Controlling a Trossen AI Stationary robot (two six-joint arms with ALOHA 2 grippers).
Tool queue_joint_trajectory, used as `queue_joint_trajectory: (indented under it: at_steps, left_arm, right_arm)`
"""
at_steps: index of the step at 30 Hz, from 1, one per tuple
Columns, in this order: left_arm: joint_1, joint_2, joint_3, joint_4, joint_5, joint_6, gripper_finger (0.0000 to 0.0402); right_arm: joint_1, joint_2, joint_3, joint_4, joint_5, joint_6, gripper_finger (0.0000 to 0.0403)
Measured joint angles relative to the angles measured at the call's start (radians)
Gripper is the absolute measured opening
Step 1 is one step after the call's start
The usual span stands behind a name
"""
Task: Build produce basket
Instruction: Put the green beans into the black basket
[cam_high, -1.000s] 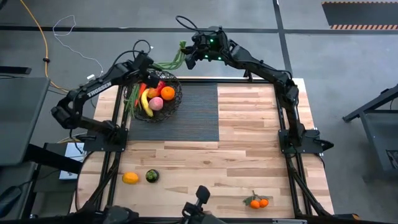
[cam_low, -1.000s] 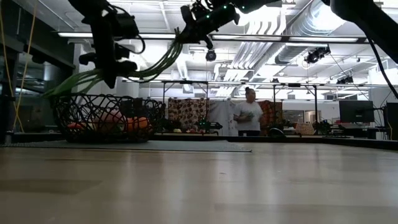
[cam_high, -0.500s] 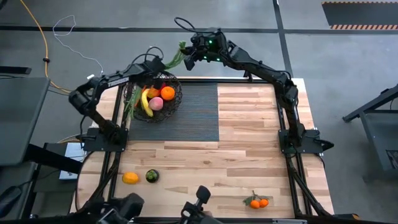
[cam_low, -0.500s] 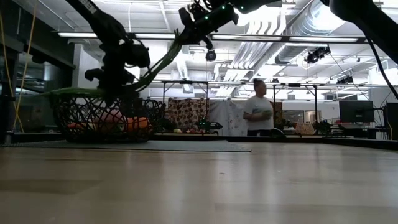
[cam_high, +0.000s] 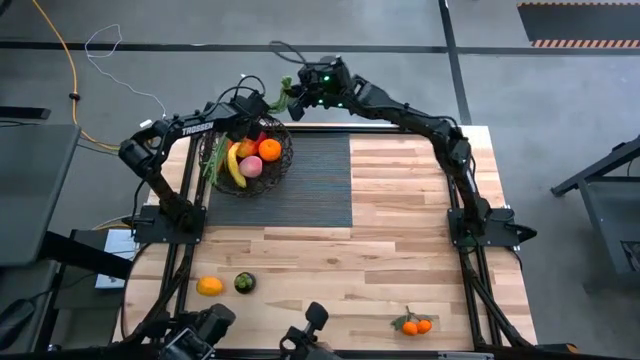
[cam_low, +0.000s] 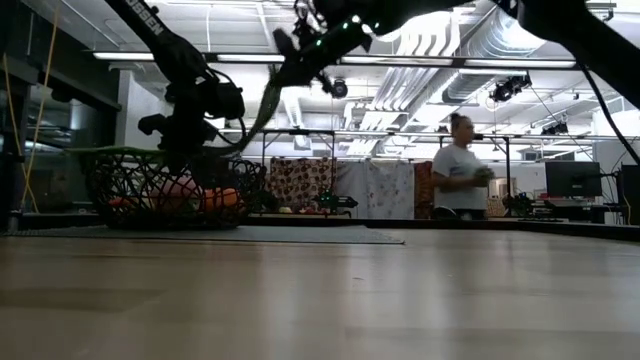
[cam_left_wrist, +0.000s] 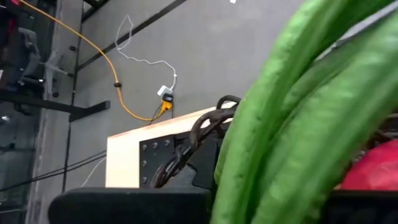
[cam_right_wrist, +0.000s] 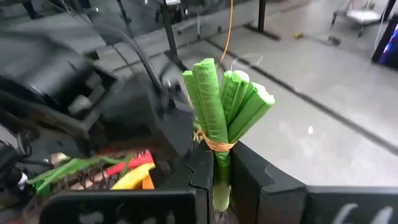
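The black wire basket (cam_high: 283, 160) stands at the table's far left on a dark mat and holds a banana (cam_high: 235, 165), an orange (cam_high: 269, 150), a pink fruit (cam_high: 250, 167) and a red pepper. A bundle of long green stalks (cam_high: 215, 158) runs slanting from above the far edge down to the basket. Its leafy end (cam_low: 112, 149) lies on the basket's left rim. My left gripper (cam_high: 254, 112) is shut on the stalks over the basket's far rim. My right gripper (cam_right_wrist: 221, 155) is shut on their cut end, higher up beyond the far edge. My left gripper holds the green stalks (cam_left_wrist: 298, 124) about midway along the bundle, slanting down from the table's left over the basket. The place of contact lies below the wrist picture's edge and does not show. My right gripper pinches the bundle between its two fingers (cam_right_wrist: 200, 167) just below the rubber band (cam_right_wrist: 214, 144), near the cut end. The cut end (cam_right_wrist: 227, 93) sticks out past the fingertips. The bundle hangs slanting down from here toward the basket.
Near the front edge lie an orange (cam_high: 210, 286) and a dark green fruit (cam_high: 244, 283) on the left, and small oranges with leaves (cam_high: 412, 324) on the right. The dark mat (cam_high: 310, 180) reaches to the table's middle. A person (cam_low: 460, 175) walks far behind the table.
My left gripper has come down onto the basket's far rim and tipped downward, taking the middle of the stalks with it. The leafy end has sunk onto the basket's rim. My right gripper has gone a little down and toward the left with the cut end.
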Motion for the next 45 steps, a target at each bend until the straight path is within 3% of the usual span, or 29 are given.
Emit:
queue_joint_trajectory:
  at_steps: [11,17,29,35,45]
  left_arm:
    - [0.014,0.009,0.0,0.079,0.005,-0.028,0.0]
    - [0.037,-0.004,0.015,0.126,0.084,-0.227,0.0]
    - [0.016,-0.009,0.016,0.003,0.125,-0.069,0.0]
    - [0.016,-0.009,0.015,-0.107,0.192,-0.067,0.0]
    - [0.039,0.002,0.015,-0.089,0.25,-0.07,0.0]
  right_arm:
    - [0.003,0.065,0.0,0.02,-0.035,0.013,0.0023]
    - [0.002,0.061,0.0,0.018,-0.036,0.007,0.0023]
    - [-0.013,0.061,0.0,0.019,-0.036,0.007,0.0023]
    - [-0.018,0.061,0.0,0.019,-0.035,0.015,0.0023]
    - [-0.018,0.061,0.0,0.019,-0.036,0.018,0.0023]
